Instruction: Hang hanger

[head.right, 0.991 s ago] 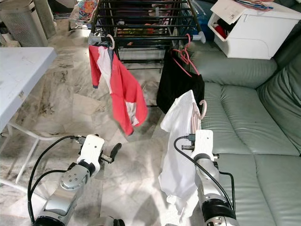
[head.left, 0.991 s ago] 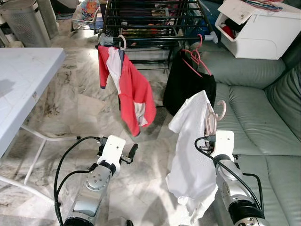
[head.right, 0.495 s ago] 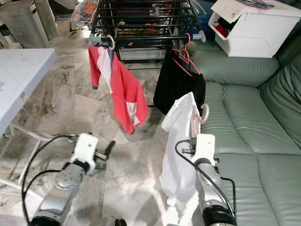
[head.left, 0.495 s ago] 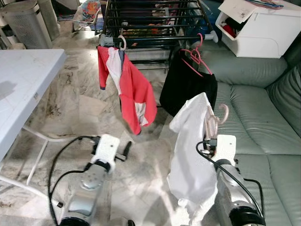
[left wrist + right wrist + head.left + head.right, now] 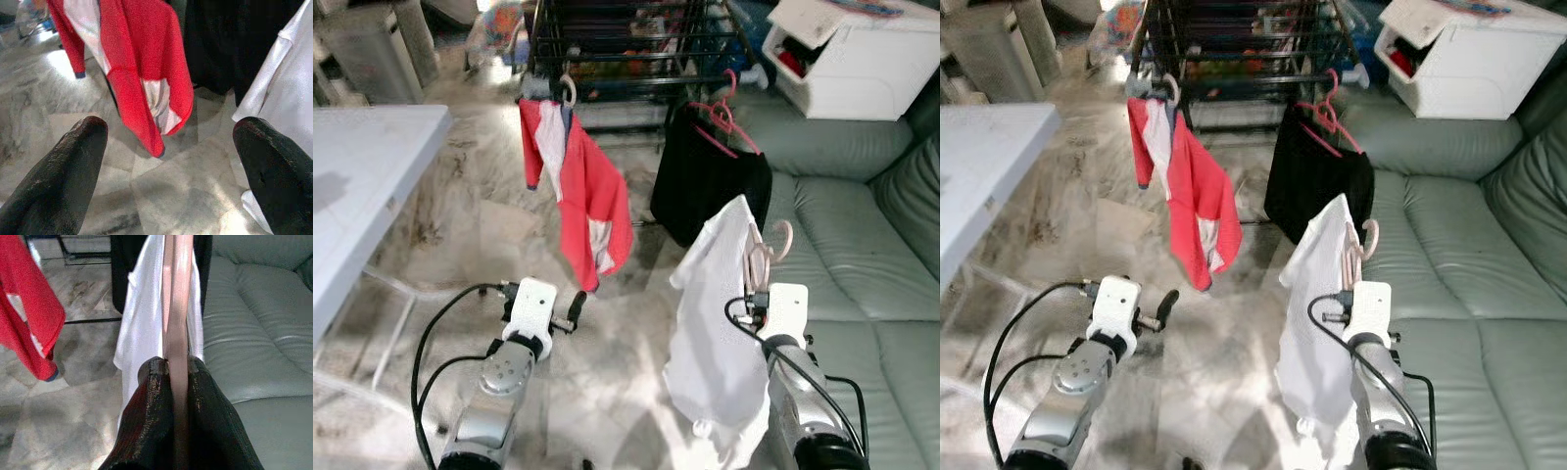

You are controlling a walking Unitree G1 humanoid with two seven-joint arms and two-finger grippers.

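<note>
Right end effector (image 5: 178,396) still clamps pink hanger (image 5: 177,303); left end effector (image 5: 171,161) spread.

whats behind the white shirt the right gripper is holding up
Behind the white shirt, on its pale pink hanger in the right gripper, hangs a black garment on the drying rack. The shirt covers the garment's lower edge.

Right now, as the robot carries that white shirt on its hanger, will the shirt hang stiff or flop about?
Probably floppy: the white shirt drapes in soft folds below the pink hanger, so it will likely sway as the robot moves. It looks thin and light. The hanger seems rigid, pinched between the right gripper fingers, so the hold should last.
</note>
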